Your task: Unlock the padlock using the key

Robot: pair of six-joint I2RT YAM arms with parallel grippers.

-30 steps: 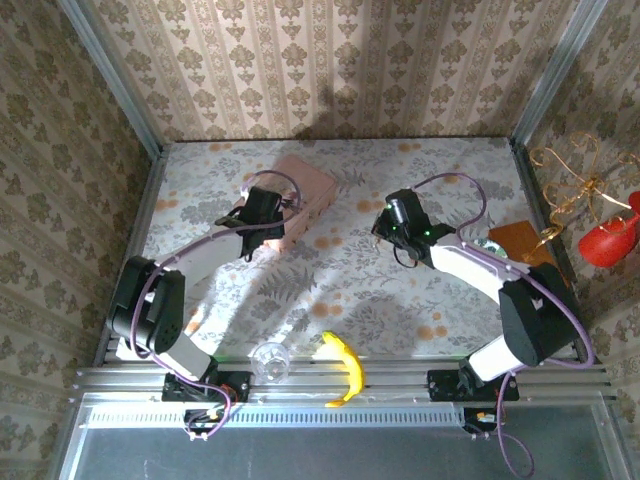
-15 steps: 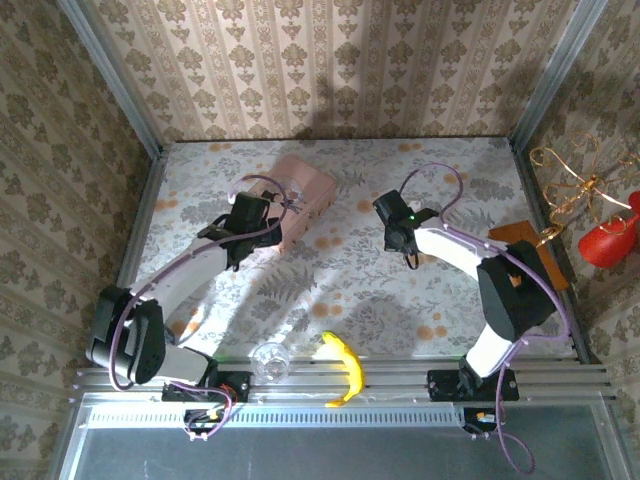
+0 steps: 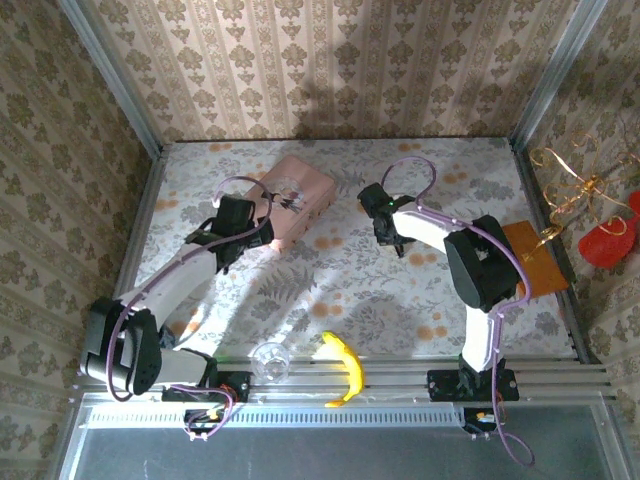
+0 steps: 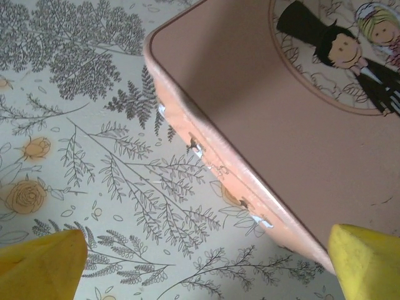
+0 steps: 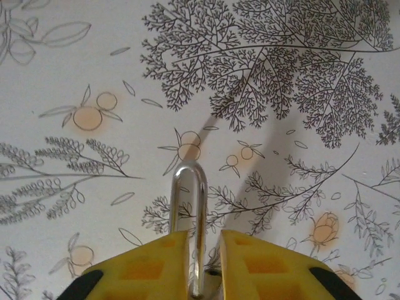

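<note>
The padlock (image 5: 189, 206) shows its silvery shackle loop sticking out forward between my right gripper's (image 5: 204, 262) yellow fingers. Those jaws stand a little apart, and a narrow gap shows between the shackle and the right finger. The padlock's body is hidden behind the fingers. In the top view the right gripper (image 3: 392, 236) hovers over the flowered cloth right of the pink tin (image 3: 300, 195). My left gripper (image 4: 206, 275) is wide open with nothing between its fingertips (image 4: 44, 265), just off the tin's near corner (image 4: 187, 144); from above it (image 3: 252, 238) sits at the tin's left. The key is out of view.
A banana (image 3: 345, 368) and a clear glass (image 3: 270, 361) lie at the near edge by the arm bases. A brown board (image 3: 535, 262) rests at the right edge. Metal frame posts and patterned walls close in the table on three sides.
The left gripper opened wide and drew back left off the tin. The right gripper moved left and farther back, and its jaws parted slightly around the shackle.
</note>
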